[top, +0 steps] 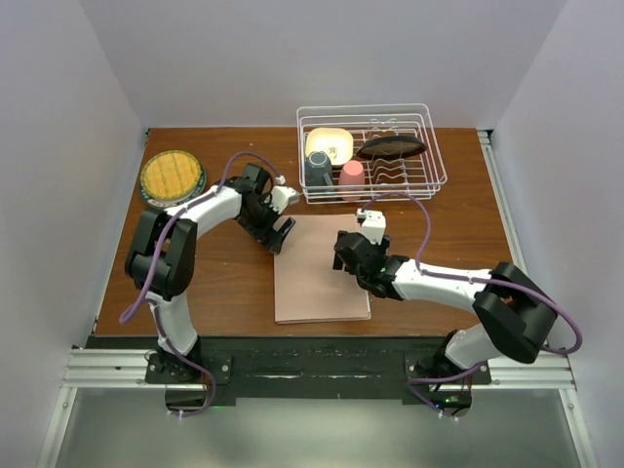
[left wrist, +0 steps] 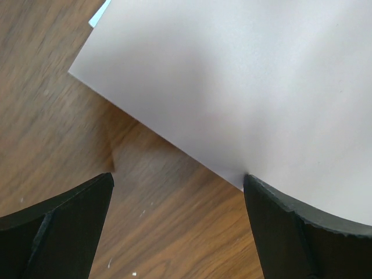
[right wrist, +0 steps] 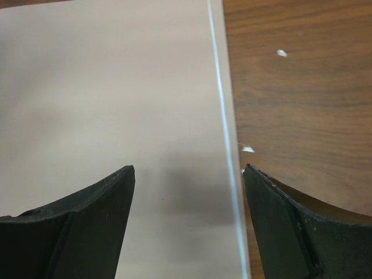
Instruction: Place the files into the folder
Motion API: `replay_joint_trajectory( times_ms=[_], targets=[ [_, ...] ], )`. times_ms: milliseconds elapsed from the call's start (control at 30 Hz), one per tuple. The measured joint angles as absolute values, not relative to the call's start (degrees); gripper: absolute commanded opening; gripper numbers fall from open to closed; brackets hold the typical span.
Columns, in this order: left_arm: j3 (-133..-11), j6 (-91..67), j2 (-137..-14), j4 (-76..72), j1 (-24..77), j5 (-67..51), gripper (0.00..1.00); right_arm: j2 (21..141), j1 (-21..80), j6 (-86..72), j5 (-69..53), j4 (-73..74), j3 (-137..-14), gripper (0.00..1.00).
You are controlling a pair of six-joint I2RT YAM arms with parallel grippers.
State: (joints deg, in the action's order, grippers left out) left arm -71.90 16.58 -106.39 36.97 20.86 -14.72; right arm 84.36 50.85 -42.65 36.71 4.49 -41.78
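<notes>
pincers gape empty, left pincer (left wrist: 178,181) and right pincer (right wrist: 189,173) at opposite edges of the shut folder (top: 317,288), dish rack (top: 436,175) just behind.

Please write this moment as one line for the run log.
folder: closed, flat on table | left gripper: open, straddling its left edge | right gripper: open, straddling its right edge

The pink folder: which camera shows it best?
The top external view: almost the whole folder shows there, lying closed and flat on the table. The left wrist view catches only one corner of it, and the right wrist view only a stretch along one edge.
</notes>
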Motion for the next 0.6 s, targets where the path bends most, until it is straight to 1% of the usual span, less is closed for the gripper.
replay_joint_trajectory(
  times_ms=[133, 367, 600],
  targets=[
    [-75.05, 16.08, -109.21, 37.67, 21.43, -16.58, 1.00, 82.78, 49.89, -44.36, 36.47, 5.26, -39.86, 0.80],
    [-78.15, 15.75, -110.28, 38.61, 21.54, -17.04, 1.00, 85.08, 49.78, -50.00, 32.86, 5.43, -37.65, 0.79],
    [-81.56, 14.87, -113.47, 38.79, 22.04, -19.55, 1.00, 84.38, 49.78, -54.08, 32.91, 1.78, -34.98, 0.78]
  ],
)
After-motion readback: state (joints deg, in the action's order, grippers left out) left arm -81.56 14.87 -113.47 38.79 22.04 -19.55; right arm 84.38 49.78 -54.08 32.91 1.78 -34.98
